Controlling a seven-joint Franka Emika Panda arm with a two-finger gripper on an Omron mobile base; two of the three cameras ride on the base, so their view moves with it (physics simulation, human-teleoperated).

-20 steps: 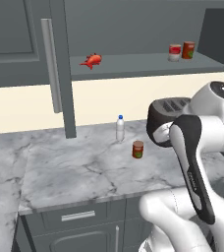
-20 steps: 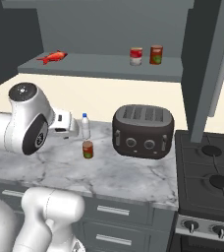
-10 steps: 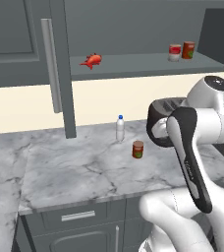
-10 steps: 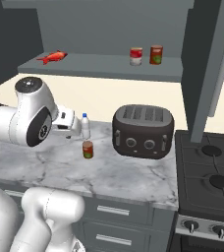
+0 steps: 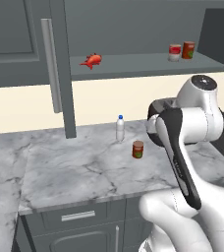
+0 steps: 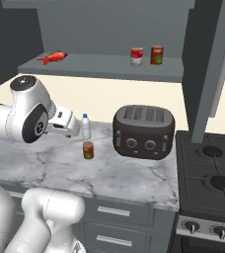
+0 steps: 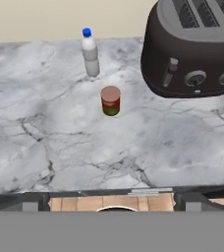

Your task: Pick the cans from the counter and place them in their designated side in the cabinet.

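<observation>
Lower centre: marble counter [image 5: 74, 172], a dark red can [image 5: 138, 149] upright on it, clear blue-capped bottle [image 5: 120, 128] just behind. Upper right: two cans [image 5: 181, 50] side by side on cabinet shelf [image 5: 133, 66]. Upper centre: red fish-like figure [image 5: 92, 60]. Right: white arm [image 5: 192, 123].

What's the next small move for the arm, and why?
Probably move the hand forward and down toward the dark red can. It stands upright on the counter, apart from the bottle and the toaster, with open space around it. Two cans already sit on the cabinet shelf.
</observation>
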